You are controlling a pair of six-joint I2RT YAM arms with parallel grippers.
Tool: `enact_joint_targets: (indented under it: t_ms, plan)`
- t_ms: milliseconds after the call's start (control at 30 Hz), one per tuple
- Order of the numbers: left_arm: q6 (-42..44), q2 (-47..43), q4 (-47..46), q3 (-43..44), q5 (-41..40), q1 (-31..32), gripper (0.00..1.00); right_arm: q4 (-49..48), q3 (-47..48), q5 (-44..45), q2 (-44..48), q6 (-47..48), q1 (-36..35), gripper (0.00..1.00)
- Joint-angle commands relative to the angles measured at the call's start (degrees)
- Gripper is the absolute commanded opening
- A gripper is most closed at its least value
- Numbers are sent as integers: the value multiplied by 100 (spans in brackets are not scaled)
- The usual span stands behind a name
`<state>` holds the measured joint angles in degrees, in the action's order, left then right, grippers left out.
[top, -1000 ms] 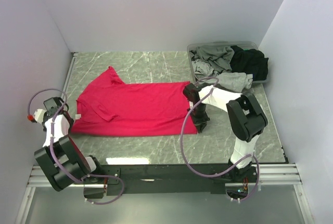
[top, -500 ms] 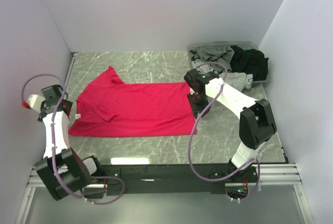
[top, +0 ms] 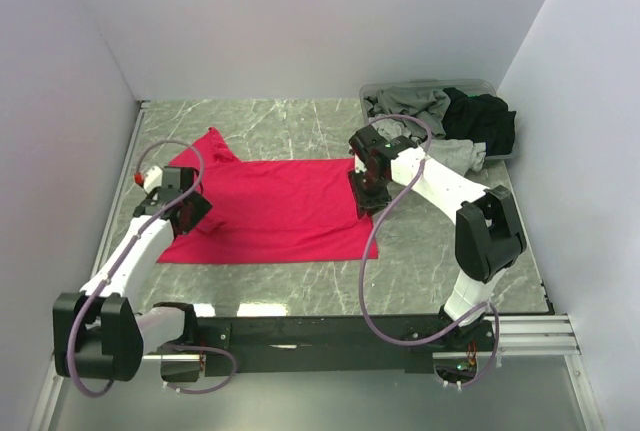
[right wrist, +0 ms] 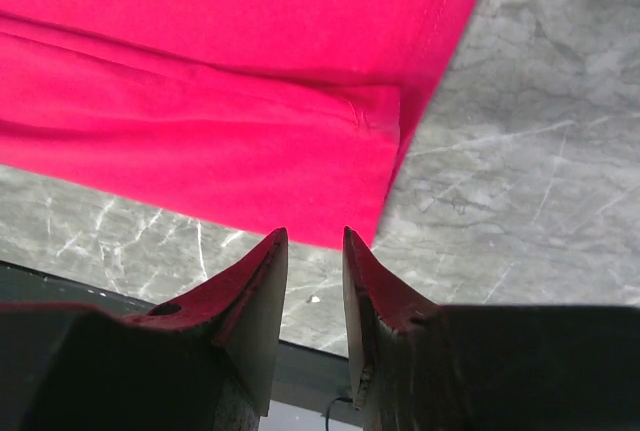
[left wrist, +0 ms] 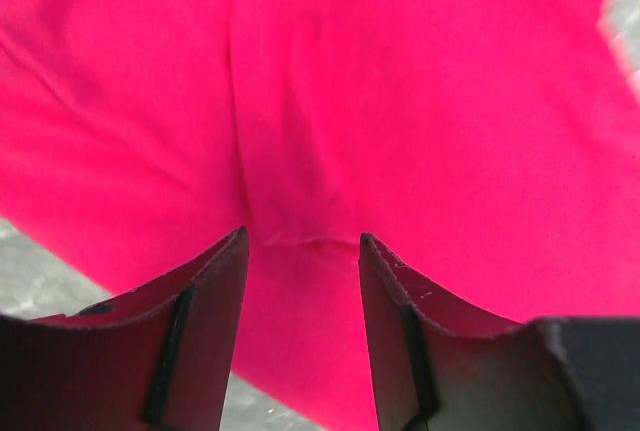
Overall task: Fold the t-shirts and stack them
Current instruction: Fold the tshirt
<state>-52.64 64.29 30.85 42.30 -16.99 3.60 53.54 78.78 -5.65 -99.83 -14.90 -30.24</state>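
One container: a grey plastic tub (top: 425, 83) at the far corner of the tabletop (top: 300, 116), just beyond the right fingers (right wrist: 255, 301) and off to their right. Contents are crumpled grey shirts (top: 412, 108) on the side nearer those fingers and a black shirt (top: 487, 118) on the side away from them, bulging over the rim. One grey piece (top: 455, 156) hangs over the tub's near wall, close to the right forearm. Can't tell how many garments are inside.

Red shirt (top: 280, 206) lies flat on the tabletop, spanning from one set of fingers to the other. Its long axis runs from the left fingers (left wrist: 205, 321) to the right fingers, side to side in the top view. The sleeve end is under the left fingers, with one sleeve sticking out toward the far wall beyond them. The straight hem end is at the right fingers.

Left fingers: released, wide gap, nothing pinched, red cloth directly below and a crease running away ahead of the gap. Can't tell if the tips touch the cloth.

Right fingers: parted by a narrow gap, nothing between them, tips just beside the shirt's near hem corner (right wrist: 370, 211). A folded-over layer lies ahead of the tips, with bare marble to their right.
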Motion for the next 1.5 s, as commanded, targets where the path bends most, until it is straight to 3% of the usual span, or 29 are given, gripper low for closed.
enact_joint_targets:
  t_ms: [0, 867, 1167, 1300, 1467]
  plan:
    - [-378, 136, 18, -170, 91, 185, 53, -230, 147, -120, 25, 4, 9, 36]
    - [-405, 1384, -571, -293, 47, 282, 39, -309, -21, -41, 95, -66, 9, 35]
    - [-150, 1507, -536, -12, -138, 326, 16, -300, -21, -41, 52, -57, 9, 35]
    - [34, 1691, -528, 181, -181, 396, 1, -274, 5, -50, 8, -48, 9, 35]
    - [377, 2077, -475, 585, -260, 519, 0, -247, 23, -68, -45, -22, 18, 35]
